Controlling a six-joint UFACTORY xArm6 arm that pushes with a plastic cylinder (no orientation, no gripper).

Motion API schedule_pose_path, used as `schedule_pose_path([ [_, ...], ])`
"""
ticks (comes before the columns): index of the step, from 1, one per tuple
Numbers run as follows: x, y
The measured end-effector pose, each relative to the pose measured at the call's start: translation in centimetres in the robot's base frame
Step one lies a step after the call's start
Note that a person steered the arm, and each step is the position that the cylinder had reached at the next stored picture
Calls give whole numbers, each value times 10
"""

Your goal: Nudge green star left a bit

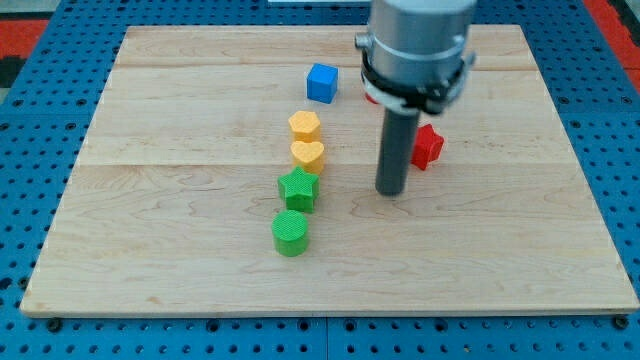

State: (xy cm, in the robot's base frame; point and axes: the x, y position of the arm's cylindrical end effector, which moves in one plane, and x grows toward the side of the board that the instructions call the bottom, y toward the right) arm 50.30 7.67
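Observation:
The green star [298,188] lies near the middle of the wooden board [150,200], in a short column of blocks. Above it sit a yellow heart [308,156] and a yellow hexagon [304,126]. Below it stands a green cylinder [290,233]. My tip [389,191] rests on the board to the right of the green star, roughly a block's width or more away, touching no block.
A blue cube [322,82] sits toward the view's top. A red block [428,146] lies just right of the rod, partly hidden by it. Another red piece [369,97] shows behind the arm body. The board lies on a blue pegboard surface [40,100].

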Motion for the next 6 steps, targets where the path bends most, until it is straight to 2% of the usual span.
schedule_pose_path([
  [1,-13,37],
  [2,-64,87],
  [3,-76,25],
  [4,-61,17],
  [5,-18,16],
  [6,-6,-51],
])
